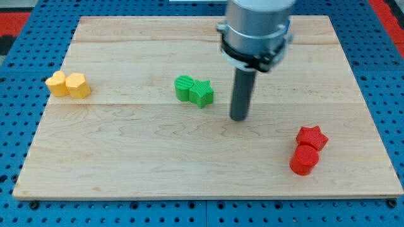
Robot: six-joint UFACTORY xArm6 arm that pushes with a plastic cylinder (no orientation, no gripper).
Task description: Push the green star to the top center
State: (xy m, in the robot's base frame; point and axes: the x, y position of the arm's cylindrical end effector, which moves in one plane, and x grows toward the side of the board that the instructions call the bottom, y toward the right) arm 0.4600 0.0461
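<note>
The green star (202, 93) lies near the middle of the wooden board (126, 151), touching a green round block (184, 87) on its left. My tip (238, 118) rests on the board to the right of the green star and slightly lower, with a small gap between them. The rod rises from the tip to the grey arm body at the view's top.
Two yellow blocks (68, 84) sit touching at the left edge of the board. A red star (312, 137) and a red cylinder (304, 160) sit touching at the lower right. Blue pegboard surrounds the board.
</note>
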